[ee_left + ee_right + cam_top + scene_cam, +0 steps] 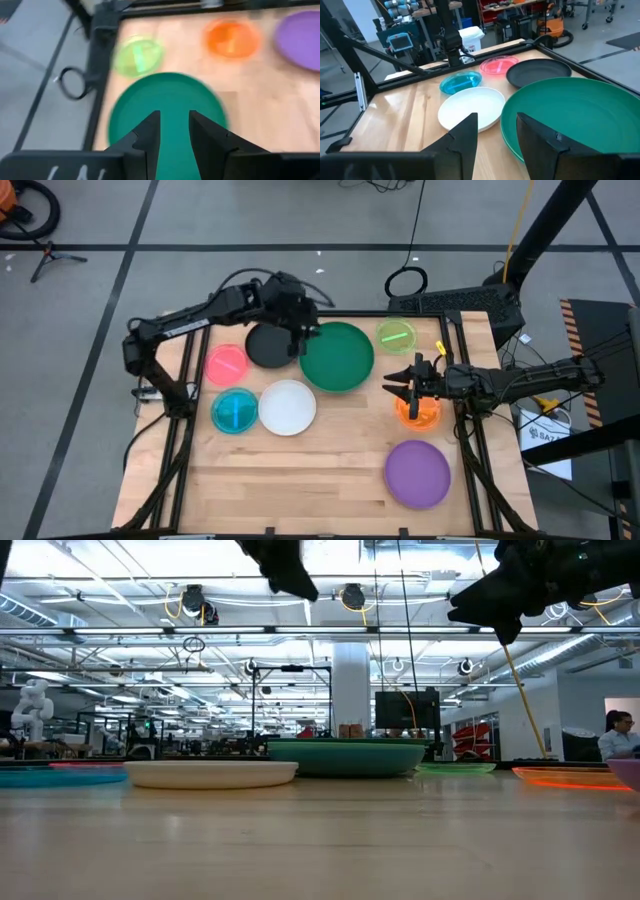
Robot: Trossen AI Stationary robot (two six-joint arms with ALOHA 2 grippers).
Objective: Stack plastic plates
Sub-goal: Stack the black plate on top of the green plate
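Note:
The large dark green plate lies flat at the table's far middle; in the low view a paler rim shows under it, as of another plate below. Around it lie the black, pink, blue, white, lime, orange and purple plates, each flat on the wood. My left gripper hangs open, high above the green plate's left edge. My right gripper is open, raised beside the green plate's right edge, just beyond the orange plate.
A dark metal frame runs along the table's left, right and far edges. Bare wood fills the near half, left of the purple plate. Cables and a ring lie on the floor beyond the far edge.

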